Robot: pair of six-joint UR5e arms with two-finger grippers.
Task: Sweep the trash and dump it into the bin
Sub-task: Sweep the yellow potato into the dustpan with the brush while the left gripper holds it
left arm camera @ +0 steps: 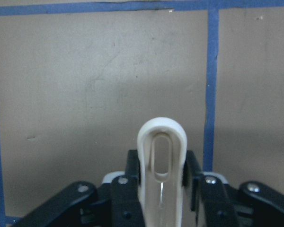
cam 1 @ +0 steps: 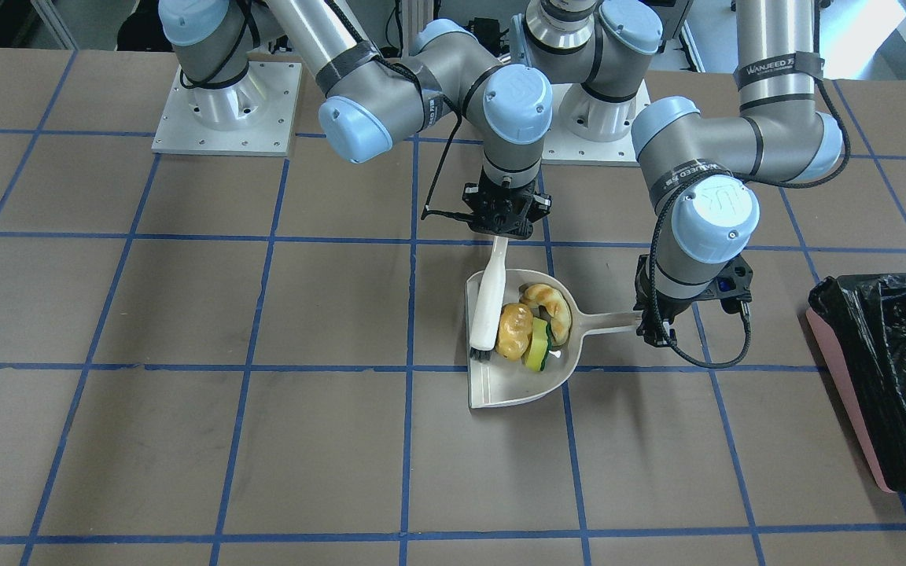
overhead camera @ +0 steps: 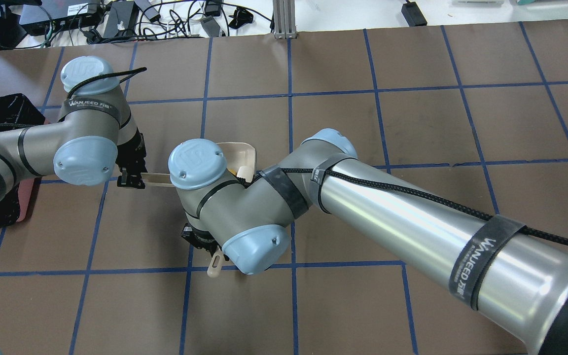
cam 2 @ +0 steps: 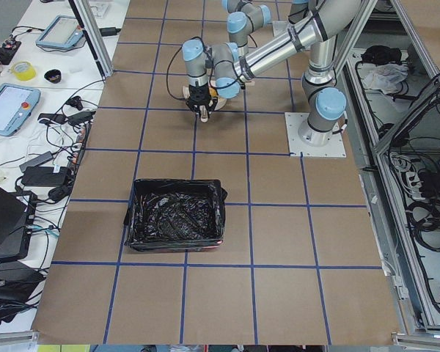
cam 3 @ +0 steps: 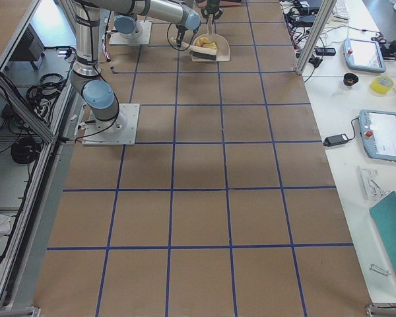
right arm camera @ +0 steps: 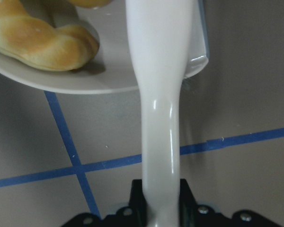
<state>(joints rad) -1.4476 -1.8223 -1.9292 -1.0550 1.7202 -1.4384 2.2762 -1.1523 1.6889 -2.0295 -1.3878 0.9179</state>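
Observation:
The beige dustpan (cam 1: 516,385) lies on the table and holds all three trash pieces: the glossy yellow-brown lump (cam 1: 515,330), the pale curved crescent (cam 1: 551,306) and the green-and-yellow sponge piece (cam 1: 538,344). My left gripper (cam 1: 646,318) is shut on the dustpan's handle (left arm camera: 162,142). My right gripper (cam 1: 502,234) is shut on the handle of the beige brush (cam 1: 491,303). The brush lies across the pan's open side, with its dark bristles at the lump. The pink bin (cam 1: 846,393), lined with a black bag, stands beyond my left arm, apart from the pan.
The brown table has blue tape grid lines. The two arm bases (cam 1: 225,110) stand at its robot side. In the exterior left view the bin (cam 2: 177,220) stands about one grid square from the arms. Monitors and cables lie off the table's far edge.

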